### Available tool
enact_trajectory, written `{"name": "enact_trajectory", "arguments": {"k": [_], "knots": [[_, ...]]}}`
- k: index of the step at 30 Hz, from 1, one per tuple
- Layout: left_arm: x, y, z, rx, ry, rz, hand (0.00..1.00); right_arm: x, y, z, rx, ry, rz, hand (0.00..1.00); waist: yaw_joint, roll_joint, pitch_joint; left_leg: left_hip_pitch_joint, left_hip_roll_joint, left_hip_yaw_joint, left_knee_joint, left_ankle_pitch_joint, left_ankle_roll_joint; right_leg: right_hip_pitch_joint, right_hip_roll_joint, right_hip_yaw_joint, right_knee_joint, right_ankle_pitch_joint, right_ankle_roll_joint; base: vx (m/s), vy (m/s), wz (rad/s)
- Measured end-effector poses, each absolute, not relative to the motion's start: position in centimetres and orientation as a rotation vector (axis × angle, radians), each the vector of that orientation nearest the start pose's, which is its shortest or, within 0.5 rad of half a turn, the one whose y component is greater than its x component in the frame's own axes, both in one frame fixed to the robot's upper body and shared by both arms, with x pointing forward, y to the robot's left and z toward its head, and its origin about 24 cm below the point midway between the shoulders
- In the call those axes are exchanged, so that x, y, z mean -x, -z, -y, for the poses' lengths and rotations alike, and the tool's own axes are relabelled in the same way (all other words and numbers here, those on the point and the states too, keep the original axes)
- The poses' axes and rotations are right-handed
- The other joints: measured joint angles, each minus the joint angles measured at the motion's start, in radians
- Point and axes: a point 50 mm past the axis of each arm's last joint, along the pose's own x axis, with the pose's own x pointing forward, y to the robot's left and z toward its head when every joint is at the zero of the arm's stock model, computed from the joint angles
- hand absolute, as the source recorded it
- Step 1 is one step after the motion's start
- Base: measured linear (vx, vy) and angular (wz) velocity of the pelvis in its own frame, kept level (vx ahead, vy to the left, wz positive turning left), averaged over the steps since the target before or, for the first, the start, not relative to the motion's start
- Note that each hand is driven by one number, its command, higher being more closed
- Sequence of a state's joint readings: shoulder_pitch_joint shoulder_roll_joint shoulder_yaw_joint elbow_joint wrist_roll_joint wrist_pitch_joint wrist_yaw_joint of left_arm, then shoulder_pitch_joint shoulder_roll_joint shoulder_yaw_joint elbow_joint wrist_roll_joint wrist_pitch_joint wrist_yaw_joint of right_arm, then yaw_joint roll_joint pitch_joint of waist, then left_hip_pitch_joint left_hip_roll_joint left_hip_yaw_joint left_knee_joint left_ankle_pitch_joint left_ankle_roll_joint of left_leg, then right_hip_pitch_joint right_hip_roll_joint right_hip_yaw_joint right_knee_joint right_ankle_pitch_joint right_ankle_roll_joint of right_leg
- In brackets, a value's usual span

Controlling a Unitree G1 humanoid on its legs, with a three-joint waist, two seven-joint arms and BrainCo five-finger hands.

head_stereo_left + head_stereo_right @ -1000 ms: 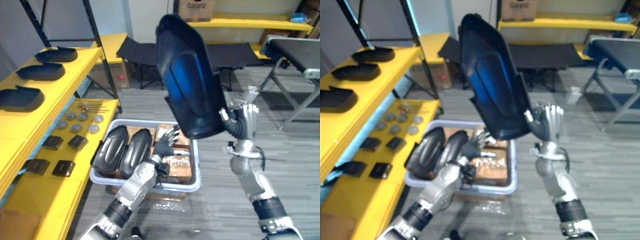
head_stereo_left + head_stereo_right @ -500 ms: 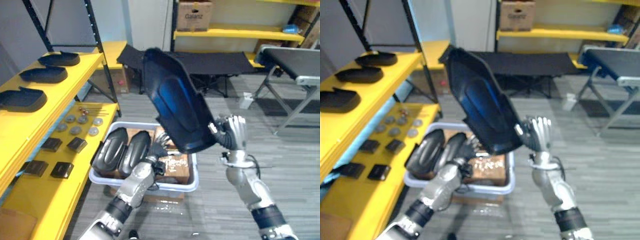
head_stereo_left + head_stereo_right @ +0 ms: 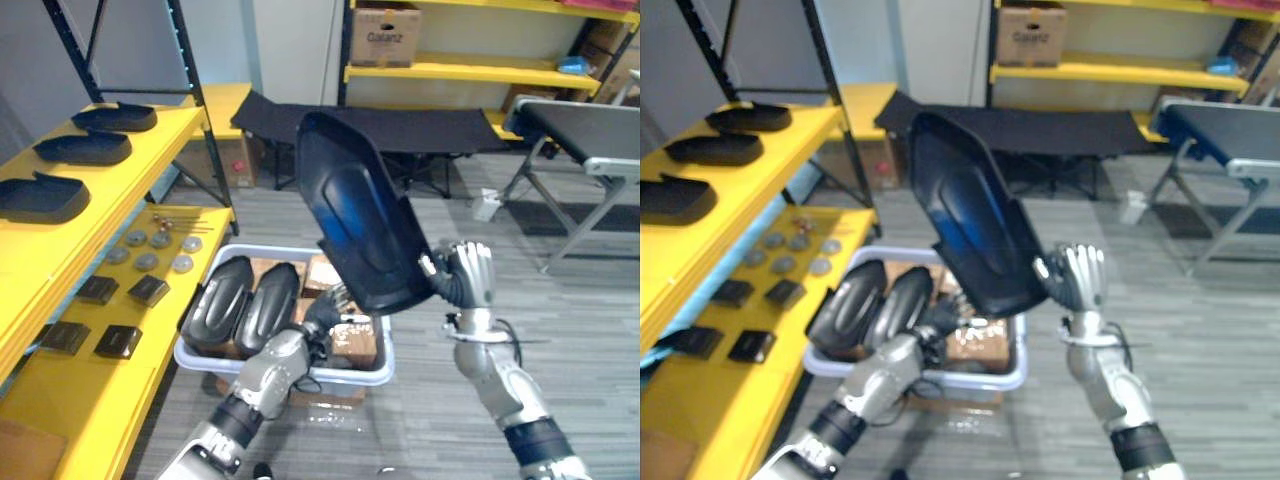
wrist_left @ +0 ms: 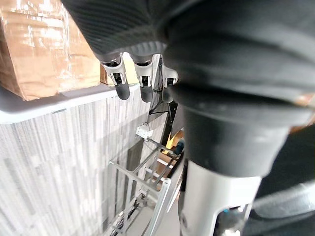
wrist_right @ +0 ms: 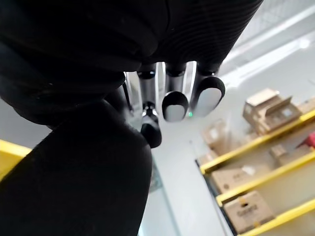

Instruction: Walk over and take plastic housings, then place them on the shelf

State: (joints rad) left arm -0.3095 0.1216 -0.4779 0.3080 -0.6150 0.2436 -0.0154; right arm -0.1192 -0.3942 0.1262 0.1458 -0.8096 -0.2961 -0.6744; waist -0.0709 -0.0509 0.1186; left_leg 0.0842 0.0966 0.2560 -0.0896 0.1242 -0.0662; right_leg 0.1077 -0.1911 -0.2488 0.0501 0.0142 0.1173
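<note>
My right hand is shut on the lower edge of a large black plastic housing, held upright and tilted above the grey bin. In the right wrist view its fingers curl over the dark housing. Two more black housings stand side by side in the bin's left half. My left hand hangs open over the bin's cardboard boxes, holding nothing. The yellow shelf at the left carries three black housings in a row.
The shelf's lower level holds metal discs and small black parts. A black folding cot stands behind the bin. A folding table is at the right, and a back shelf bears a cardboard box.
My right hand has come down and a little left, lowering the housing closer to the bin. The left hand stays over the bin's boxes.
</note>
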Motion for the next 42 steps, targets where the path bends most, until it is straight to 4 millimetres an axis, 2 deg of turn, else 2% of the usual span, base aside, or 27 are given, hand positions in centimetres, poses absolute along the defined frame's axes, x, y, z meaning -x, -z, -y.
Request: {"name": "enact_trajectory", "arguments": {"k": [10, 22, 34, 42], "knots": [[-26.0, 0.8, -6.1, 0.236, 0.492, -0.492, 0.00, -26.1, -8.6, 20.7, 1.075, 0.377, 0.576, 1.00, 0.000, 0.000, 0.000, 0.000, 0.000, -0.001, 0.000, 0.000, 0.000, 0.001, -0.001, -0.001, 0.000, 0.001, 0.001, 0.00, 0.000, 0.00], [-25.8, -0.3, -6.1, 0.330, 0.509, -0.461, 0.00, -25.8, -7.3, 21.2, 1.109, 0.342, 0.511, 1.00, -0.001, 0.000, 0.000, 0.001, -0.001, -0.001, 0.000, 0.000, 0.000, 0.001, -0.002, -0.001, 0.000, 0.002, 0.003, 0.00, 0.000, 0.00], [-25.8, -0.4, -6.0, 0.335, 0.498, -0.442, 0.00, -25.3, -4.9, 19.7, 1.128, 0.208, 0.450, 1.00, 0.000, 0.000, 0.000, 0.001, -0.002, -0.001, 0.000, 0.000, 0.000, 0.001, -0.002, -0.001, 0.000, 0.002, 0.003, 0.00, 0.000, 0.00], [-26.2, -0.8, -6.0, 0.287, 0.371, -0.384, 0.00, -25.1, -3.9, 18.8, 1.101, 0.187, 0.424, 1.00, 0.001, 0.000, 0.000, 0.002, -0.002, -0.002, 0.000, 0.002, 0.001, 0.002, -0.002, -0.001, 0.000, 0.003, 0.003, 0.00, 0.000, 0.00]]}}
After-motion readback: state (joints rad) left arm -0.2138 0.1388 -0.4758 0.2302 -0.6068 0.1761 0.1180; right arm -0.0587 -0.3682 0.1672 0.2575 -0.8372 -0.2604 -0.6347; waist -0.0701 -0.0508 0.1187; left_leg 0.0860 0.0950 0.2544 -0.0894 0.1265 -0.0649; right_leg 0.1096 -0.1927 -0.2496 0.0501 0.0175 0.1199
